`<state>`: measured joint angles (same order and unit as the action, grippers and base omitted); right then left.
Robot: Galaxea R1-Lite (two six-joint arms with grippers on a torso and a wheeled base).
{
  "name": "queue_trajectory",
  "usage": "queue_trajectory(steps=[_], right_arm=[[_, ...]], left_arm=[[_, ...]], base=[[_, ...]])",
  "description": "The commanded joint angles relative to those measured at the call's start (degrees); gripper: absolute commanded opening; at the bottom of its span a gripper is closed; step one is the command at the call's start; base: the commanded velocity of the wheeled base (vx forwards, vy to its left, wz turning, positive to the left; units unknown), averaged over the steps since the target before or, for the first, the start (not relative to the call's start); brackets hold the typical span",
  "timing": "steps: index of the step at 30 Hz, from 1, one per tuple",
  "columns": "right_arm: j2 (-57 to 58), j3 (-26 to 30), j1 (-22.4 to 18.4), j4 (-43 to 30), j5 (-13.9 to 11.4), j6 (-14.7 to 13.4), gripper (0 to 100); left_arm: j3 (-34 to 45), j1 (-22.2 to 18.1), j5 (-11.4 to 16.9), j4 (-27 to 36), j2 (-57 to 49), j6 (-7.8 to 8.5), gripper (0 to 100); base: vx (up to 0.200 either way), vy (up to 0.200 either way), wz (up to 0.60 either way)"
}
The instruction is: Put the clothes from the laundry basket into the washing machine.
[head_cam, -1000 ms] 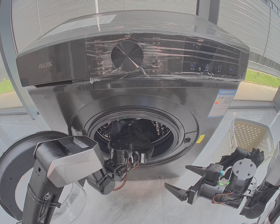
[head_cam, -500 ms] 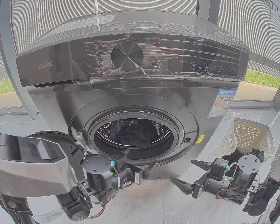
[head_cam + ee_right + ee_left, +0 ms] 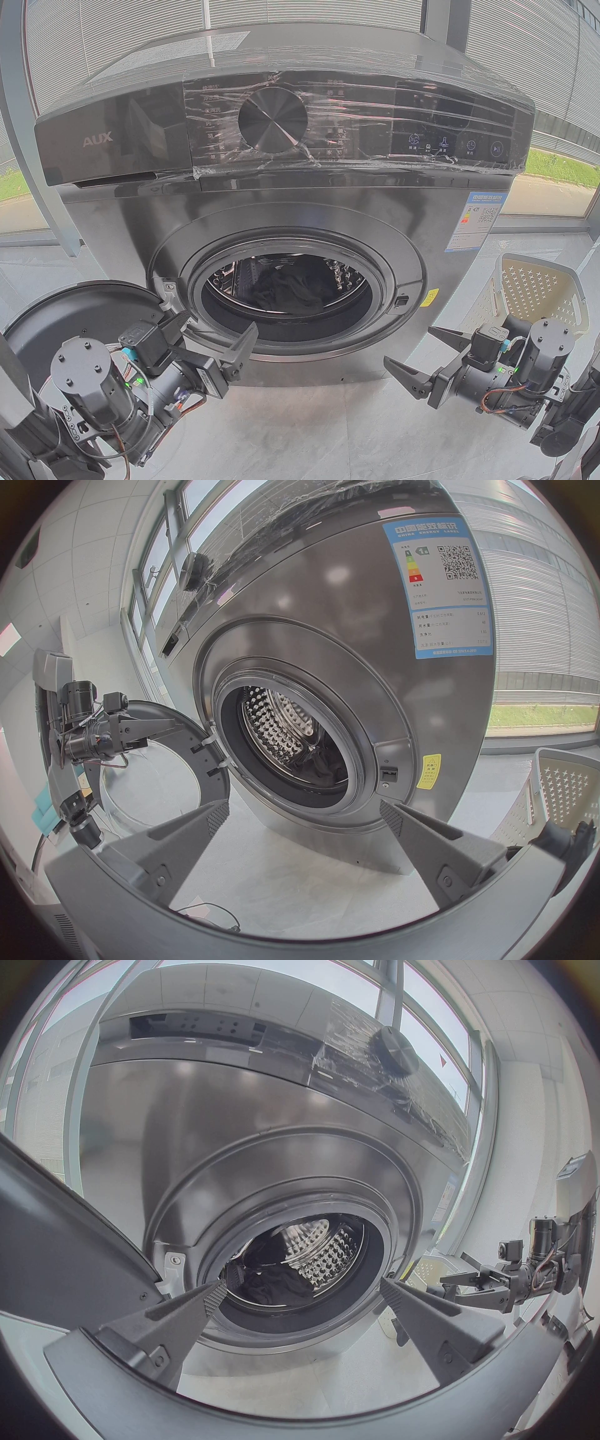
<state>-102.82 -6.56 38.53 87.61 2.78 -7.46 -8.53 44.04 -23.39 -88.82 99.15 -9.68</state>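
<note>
Black wedge-shaped fingers of the left gripper (image 3: 215,328) stand spread wide with nothing between them. The gripper hangs at about 7 o'clock from the round drum opening (image 3: 287,337), just below its rim. The right gripper (image 3: 409,347), built the same way, is likewise spread and empty. It hangs at about 4 o'clock from the opening, well apart from the first.

Between and behind the two grippers stands one dark grey metal front-loading washing machine (image 3: 125,212). Its single round door (image 3: 75,312) is swung open at 8 o'clock. Inside the perforated steel drum lies one heap of dark clothes (image 3: 290,290); how many pieces it holds cannot be told.

One round metal dial (image 3: 272,119) sits at 12 o'clock on the film-wrapped panel. Two stickers show on the front, a blue-edged label (image 3: 476,220) at 2 o'clock and a small yellow one (image 3: 429,297) at 3 o'clock.

One cream perforated plastic laundry basket (image 3: 544,281) stands on the pale grey floor (image 3: 325,431) at 4 o'clock from the machine, behind the right gripper. A dark garment (image 3: 562,842) lies in it.
</note>
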Motion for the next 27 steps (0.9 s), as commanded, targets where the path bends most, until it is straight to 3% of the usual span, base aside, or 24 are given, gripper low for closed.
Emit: queue_trajectory(steps=[1,3,13,17,21,24,27], right_arm=[[0.51,0.05,-0.21,-0.07,-0.05,-0.01,100],[0.51,-0.12,-0.21,0.01,-0.05,-0.01,100],[1.13,-0.03,-0.21,0.01,0.03,-0.01,100],[3.32,-0.65,-1.36,0.36,0.3,0.08,100],[6.84,0.76,-2.94,-0.16,0.38,0.25,100],[11.41,5.86,-5.75,-0.25,0.38,1.48,100],[17.56,6.56,-7.68,-3.24,0.47,1.48,100]], left_arm=[[1.24,-1.15,1.25,-0.04,-2.47,-0.16,100],[0.97,-1.59,1.95,-0.04,-2.47,-0.08,100],[1.59,-1.68,2.39,-0.04,-2.29,0.28,100],[3.79,-1.77,1.86,-0.04,-5.98,3.18,100],[8.45,-2.38,1.95,-0.04,-11.17,3.35,100],[8.53,-5.99,1.51,3.22,-17.85,2.3,100],[8.53,-9.15,3.27,9.72,-27.16,2.91,100]], base=[[0.0,0.0,0.0],[0.0,0.0,0.0],[-0.2,0.0,0.0],[-0.2,0.0,0.0],[-0.2,0.0,0.0],[-0.2,0.0,0.0],[-0.2,0.0,0.0]])
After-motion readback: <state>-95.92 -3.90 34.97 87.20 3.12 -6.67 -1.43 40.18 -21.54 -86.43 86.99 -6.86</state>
